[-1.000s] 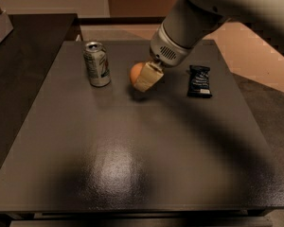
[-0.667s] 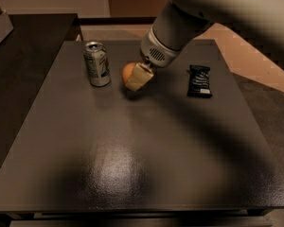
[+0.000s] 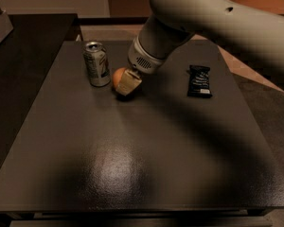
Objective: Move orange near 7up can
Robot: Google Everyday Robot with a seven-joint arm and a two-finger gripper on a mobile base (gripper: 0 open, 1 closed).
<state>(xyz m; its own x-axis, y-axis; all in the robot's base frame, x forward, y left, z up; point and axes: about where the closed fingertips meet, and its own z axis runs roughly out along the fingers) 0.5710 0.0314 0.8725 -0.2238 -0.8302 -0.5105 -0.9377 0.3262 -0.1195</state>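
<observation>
one relation governs the coming move: the 7up can [image 3: 97, 64] stands just to the left of the jaws as the camera sees it, close beside them but apart. only a narrow strip of the dark table [image 3: 132, 164] shows between the can and the orange [image 3: 117, 77].

the gripper [image 3: 124, 82] hangs low over the far part of the table, at the end of the pale arm [image 3: 189, 18] that comes in from the upper right. its jaws are just opening and press against the orange without holding it: one tan finger [image 3: 131, 83] lies across the fruit's right, nearer side, and the other is hidden behind it. the orange sits against the jaws with its left half showing. i cannot tell from the view whether it touches the table.

the orange is round and has no long axis, while the can's axis is upright, pull-tab end on top. the task looks nearly done. what remains, i judge, is to draw back from the fruit gently, since it could roll against the can.

the can is silver-grey with green and white markings, but no word on it can be read. a black snack packet [image 3: 199, 81] lies flat well to the right of the jaws, its pale print unreadable.
</observation>
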